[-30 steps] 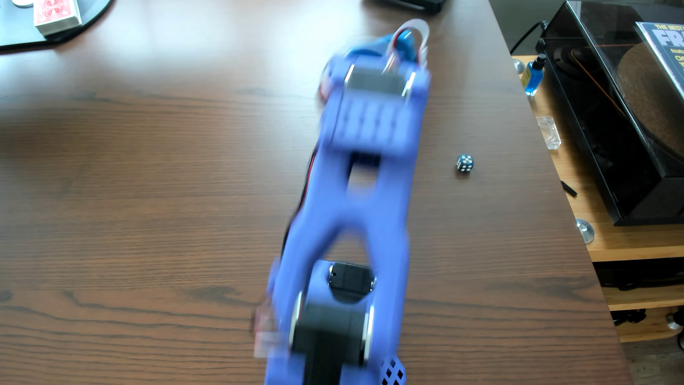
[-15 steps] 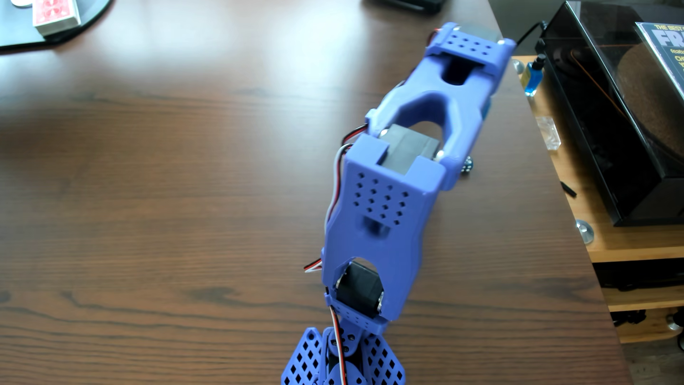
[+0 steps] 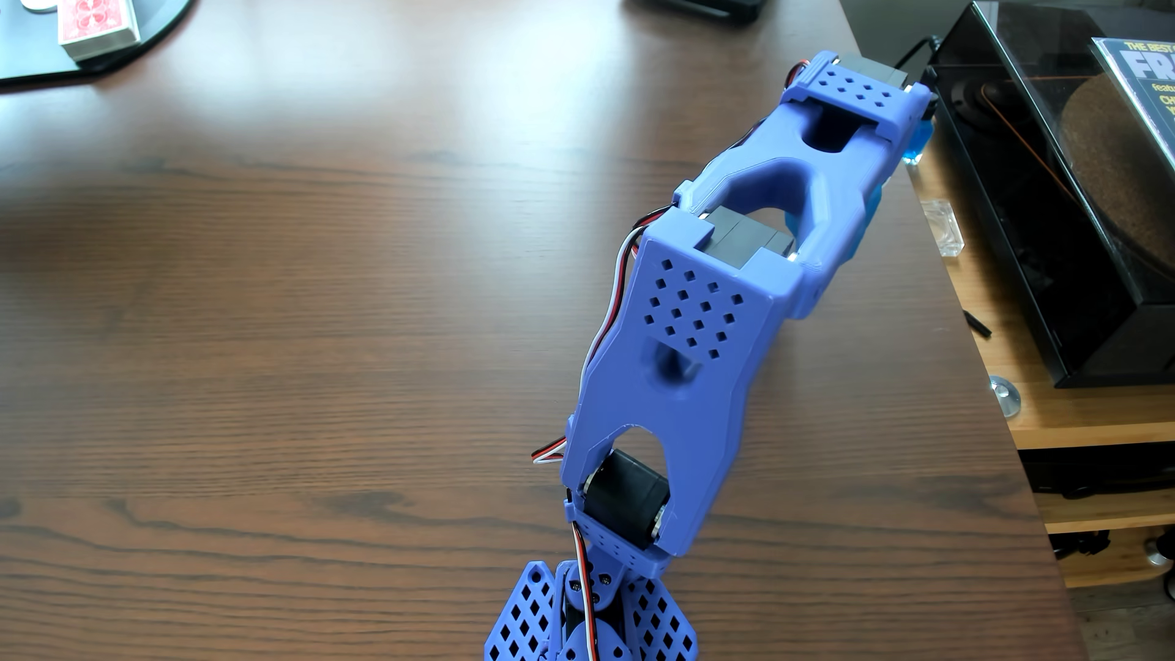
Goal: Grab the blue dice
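Jaws: hidden beneath the arm [image 3: 699,330]; whether they stand apart or closed, or hold anything, cannot be told. Only a sliver of brighter blue plastic [image 3: 868,210] shows under the forearm near the bench's right edge. The blue dice is not visible; it may lie under the arm, but this cannot be confirmed. The wooden bench [image 3: 286,318] is bare around the arm. Judged step: the reach toward that right edge. Next move calls for lowering spread jaws squarely over so small a cube.

The single camera looks steeply down from behind the arm [image 3: 687,356], high above the bench [image 3: 254,318].
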